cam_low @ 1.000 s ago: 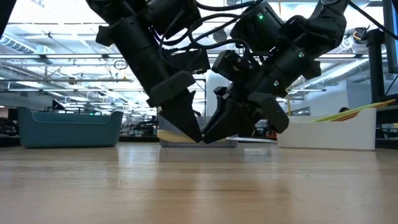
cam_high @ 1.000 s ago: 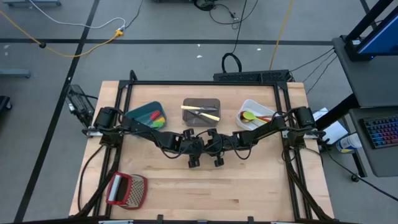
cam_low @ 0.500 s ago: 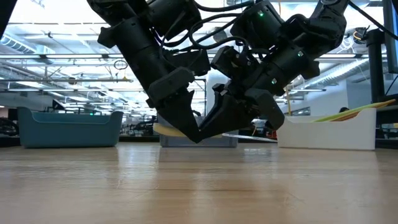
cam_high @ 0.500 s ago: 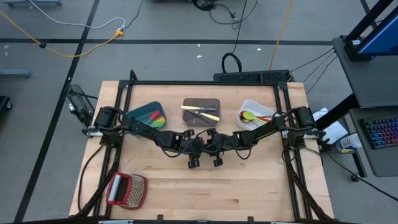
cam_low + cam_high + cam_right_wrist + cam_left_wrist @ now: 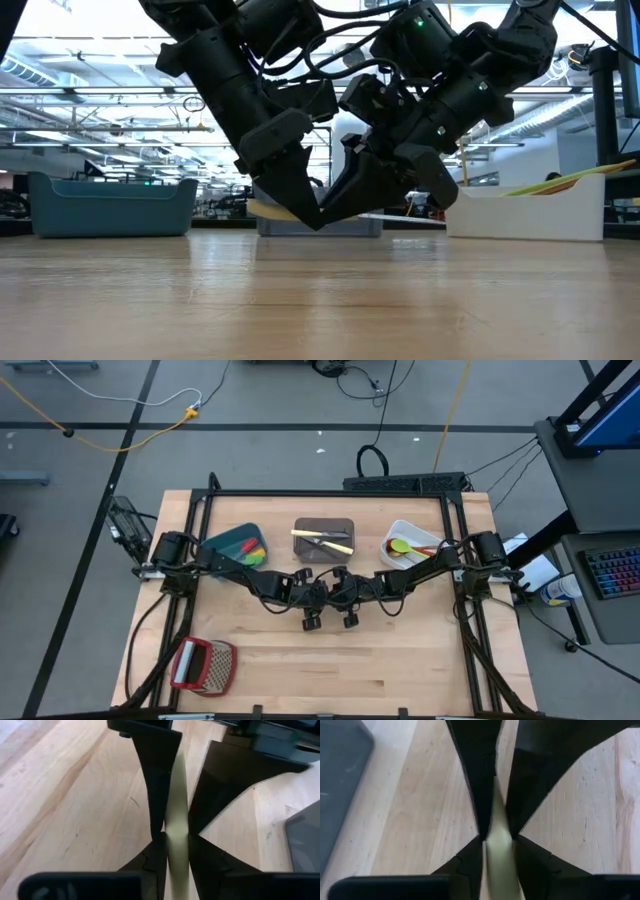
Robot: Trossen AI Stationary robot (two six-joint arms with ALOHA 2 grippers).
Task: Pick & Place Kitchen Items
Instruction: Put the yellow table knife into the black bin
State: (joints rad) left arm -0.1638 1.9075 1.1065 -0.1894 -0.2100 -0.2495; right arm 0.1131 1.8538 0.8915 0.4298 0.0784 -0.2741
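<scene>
Grey floor [image 5: 90, 470], yellow cable [image 5: 130, 435]; possibly glazed hall behind.

Smooth pale wood table [image 5: 400, 670]

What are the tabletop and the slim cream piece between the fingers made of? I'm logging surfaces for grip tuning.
The tabletop looks like pale wood, with plank seams and grain showing under a light sheen. The cream piece, clamped by both the left gripper and the right gripper, looks smooth and matte, possibly plastic; its material is uncertain.

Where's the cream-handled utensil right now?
The cream-handled utensil is held between both grippers at mid-table, just in front of the grey bin, lifted slightly off the wood in the low view.
</scene>
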